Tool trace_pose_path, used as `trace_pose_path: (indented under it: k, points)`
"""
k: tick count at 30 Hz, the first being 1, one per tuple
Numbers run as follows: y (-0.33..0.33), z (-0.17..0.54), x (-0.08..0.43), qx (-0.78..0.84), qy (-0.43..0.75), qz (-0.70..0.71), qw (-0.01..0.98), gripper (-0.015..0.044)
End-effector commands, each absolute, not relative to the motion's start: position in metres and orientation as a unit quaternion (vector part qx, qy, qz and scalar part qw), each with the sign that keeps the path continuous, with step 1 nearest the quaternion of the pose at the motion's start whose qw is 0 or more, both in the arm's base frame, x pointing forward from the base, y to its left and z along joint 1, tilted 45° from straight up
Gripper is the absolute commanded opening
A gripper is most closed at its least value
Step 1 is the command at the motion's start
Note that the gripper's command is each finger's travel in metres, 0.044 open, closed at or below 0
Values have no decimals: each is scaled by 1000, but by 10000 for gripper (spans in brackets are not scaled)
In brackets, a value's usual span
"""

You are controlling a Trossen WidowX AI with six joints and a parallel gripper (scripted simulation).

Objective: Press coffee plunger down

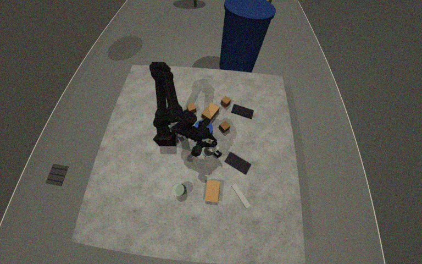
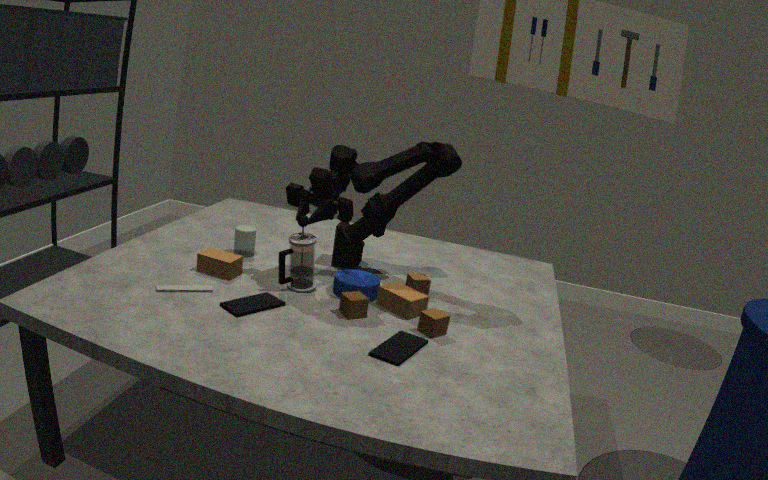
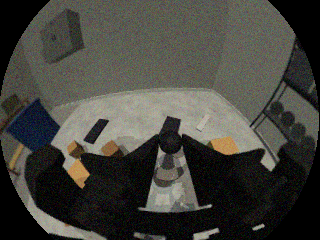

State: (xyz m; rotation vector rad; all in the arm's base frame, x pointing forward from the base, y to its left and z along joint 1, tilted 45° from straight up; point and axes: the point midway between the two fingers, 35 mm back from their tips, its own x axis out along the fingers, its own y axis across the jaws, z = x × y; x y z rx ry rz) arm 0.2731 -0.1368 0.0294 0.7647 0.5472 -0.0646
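Observation:
The coffee press (image 2: 301,262) (image 3: 169,175) stands upright on the table, its black handle (image 2: 283,267) (image 1: 217,153) toward the near black slab. Its glass is dark in the lower part. A short length of thin plunger rod (image 2: 303,229) shows above the lid. My gripper (image 2: 303,217) (image 3: 170,137) is above the press, shut on the round black plunger knob (image 3: 170,144), which sits between the fingertips in the wrist view. The knob is clear of the lid. In the top view the arm partly hides the press.
A blue round container (image 2: 356,284) stands close beside the press, with several wooden blocks (image 2: 402,300) (image 1: 210,111) beyond. Two black slabs (image 1: 238,163) (image 1: 242,111) lie flat. A pale green cylinder (image 1: 178,189) (image 2: 244,241), an orange-tan block (image 1: 212,190) and a white strip (image 1: 240,196) are on the other side.

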Motion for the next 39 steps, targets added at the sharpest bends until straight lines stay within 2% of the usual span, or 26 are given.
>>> trace_pose_path:
  k: [1,39]
  points:
    - [-122,15,271,391,286,-23,874,116]
    - [-128,13,276,391,286,-22,875,116]
